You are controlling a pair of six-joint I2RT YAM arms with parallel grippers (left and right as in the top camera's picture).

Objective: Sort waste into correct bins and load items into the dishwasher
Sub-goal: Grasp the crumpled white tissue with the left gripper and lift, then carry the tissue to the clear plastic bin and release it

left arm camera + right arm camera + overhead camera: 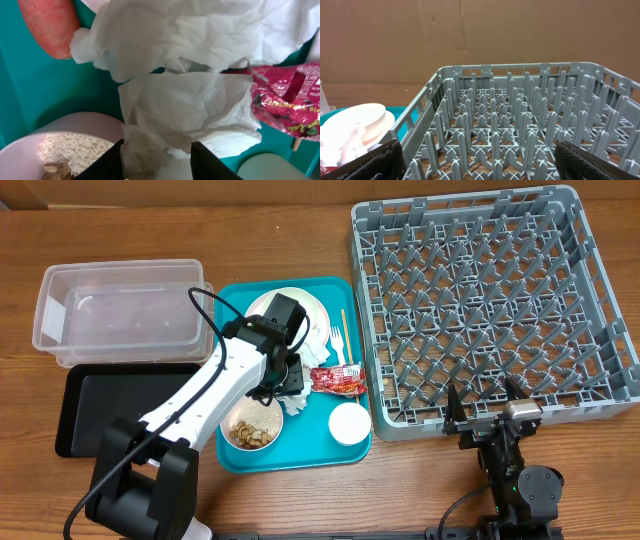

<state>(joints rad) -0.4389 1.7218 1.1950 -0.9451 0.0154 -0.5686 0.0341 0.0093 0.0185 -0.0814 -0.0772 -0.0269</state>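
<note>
Bins first, at the far left: the clear tub (118,315) with the black tray (100,405) just in front of it, both well apart from the working gripper. Next comes the teal tray (300,452), and the left gripper (157,161) hangs low over its middle. Its two dark fingers (107,164) stand either side of a crumpled napkin (185,112), which fills the gap between them (whether they press it or only flank it, I cannot tell). Left of the napkin in the wrist view lie the carrot (50,27) and the pale bowl (85,125) with beige food bits (70,150). To its right the red wrapper (287,102) touches the paper, and the white cup (349,423) sits near the tray's front right corner. Further right stands the dish rack (490,310). The right gripper (490,408) sits at the rack's near edge, jaws spread wide and gripping nothing.
</note>
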